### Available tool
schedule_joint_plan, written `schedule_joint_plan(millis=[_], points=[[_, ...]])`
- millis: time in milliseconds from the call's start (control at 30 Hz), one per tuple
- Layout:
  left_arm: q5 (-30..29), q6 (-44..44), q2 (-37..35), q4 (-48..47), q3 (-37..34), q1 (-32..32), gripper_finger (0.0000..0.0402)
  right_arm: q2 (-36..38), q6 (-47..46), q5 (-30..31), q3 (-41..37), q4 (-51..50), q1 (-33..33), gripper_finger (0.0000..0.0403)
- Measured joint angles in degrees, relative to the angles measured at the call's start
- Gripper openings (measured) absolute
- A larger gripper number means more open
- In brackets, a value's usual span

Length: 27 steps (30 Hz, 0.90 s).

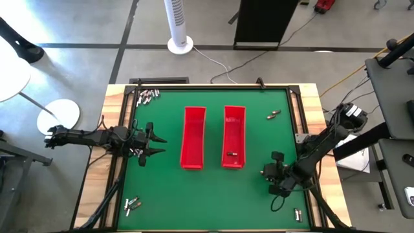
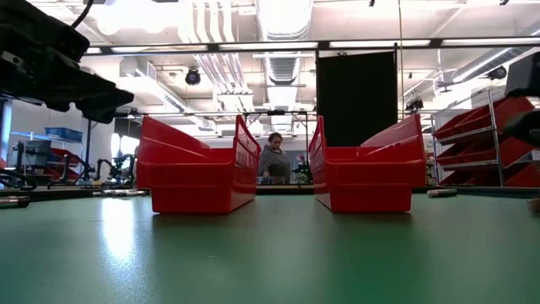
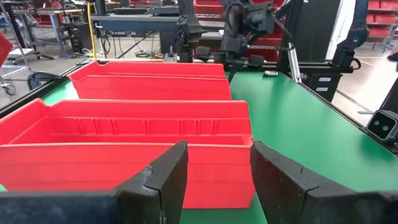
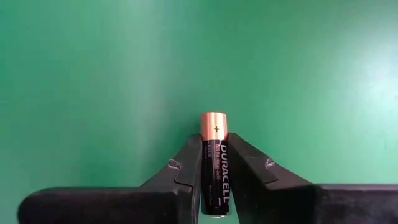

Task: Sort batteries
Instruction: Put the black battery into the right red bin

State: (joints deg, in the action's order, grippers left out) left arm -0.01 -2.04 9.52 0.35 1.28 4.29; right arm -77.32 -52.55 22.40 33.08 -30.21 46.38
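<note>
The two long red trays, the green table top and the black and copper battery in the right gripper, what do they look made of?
Long red trays: apparently glossy moulded plastic, with ribbed walls. Green table top: a smooth mat, faintly reflective. Black and copper battery: metallic-looking cap, printed wrap, pinched in the right gripper.

Two matte black jointed arms, slim and angular, carry black cables looped along their links. The left claw [image 3: 214, 180] has broad, wedge-shaped black fingers; the right claw [image 4: 214, 171] has tapered fingers, each stamped with a small oval mark.
</note>
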Motion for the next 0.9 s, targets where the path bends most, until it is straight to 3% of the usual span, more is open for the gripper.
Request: schedule_joint_plan(millis=[167,267,567,900], points=[[0.01,0.0,0.07,0.0,0.0,0.0,0.0155,1.09,3.68,-8.74,11.18,-11.21,-4.62,0.0053],[0.0,0.0,0.04,-0.01,0.0,-0.01,0.0155,1.04,6.82,-12.15,16.61,-13.06,-7.91,0.0054],[0.01,0.0,0.11,-0.01,0.0,0.0,0.0155,0.1,22.31,-7.72,28.12,-9.47,-18.63,0.0054],[0.0,0.0,0.11,-0.01,0.0,-0.02,0.0155,-4.52,27.85,-6.34,28.63,-7.69,-31.61,0.0054]])
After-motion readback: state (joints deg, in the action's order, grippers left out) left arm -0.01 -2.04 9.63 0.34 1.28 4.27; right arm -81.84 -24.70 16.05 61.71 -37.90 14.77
